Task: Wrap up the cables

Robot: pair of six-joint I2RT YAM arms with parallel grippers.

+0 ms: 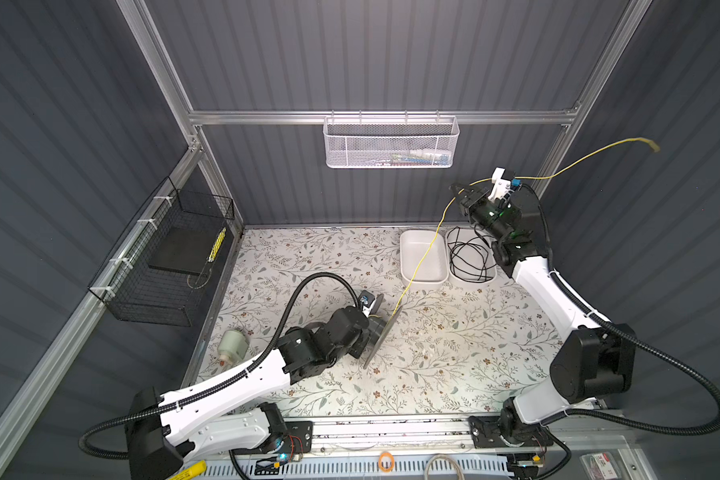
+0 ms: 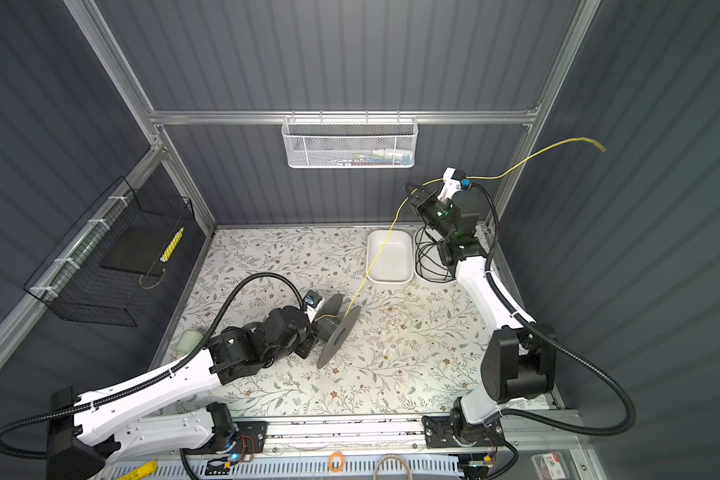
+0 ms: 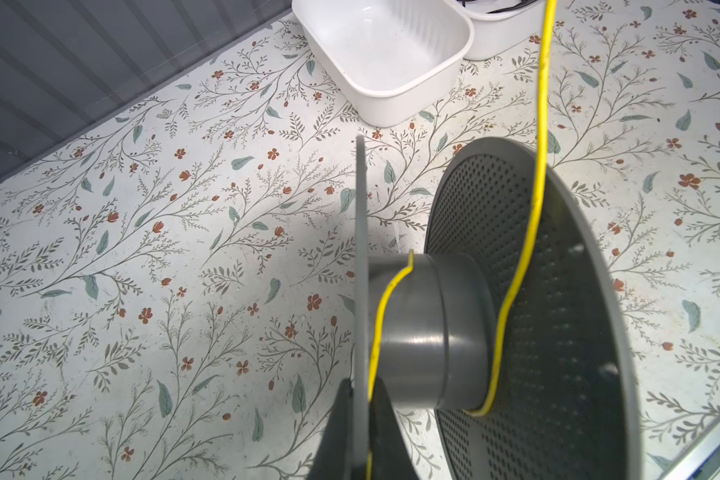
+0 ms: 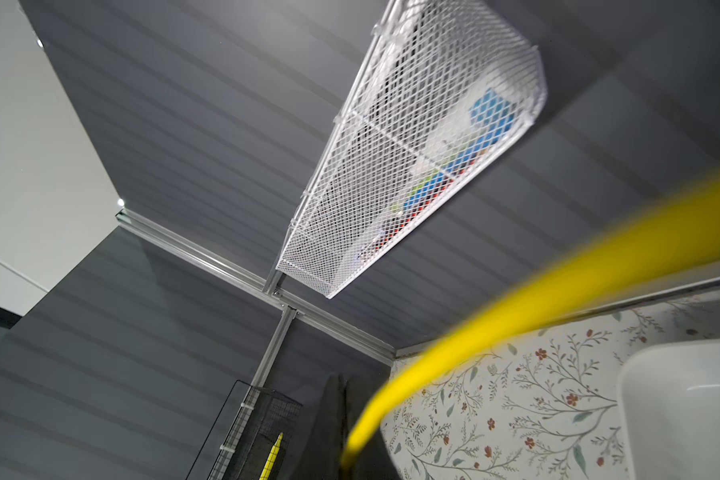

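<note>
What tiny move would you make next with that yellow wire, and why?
Probably sweep the right gripper, shut on the yellow cable, around the grey spool that the left gripper clamps: barely one loose turn lies on it, and a long stretch hangs unwound.

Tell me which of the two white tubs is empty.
The white tub nearer the table's middle: its inside is bare. Its neighbour, beside the right arm, holds a coil of black cable.

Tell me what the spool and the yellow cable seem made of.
The spool: apparently moulded grey plastic, matte, with a soft highlight on the hub; one flange is dotted with small holes or dimples. The yellow cable: thin wire in smooth yellow insulation, probably plastic; it bends in loose springy curves.
</note>
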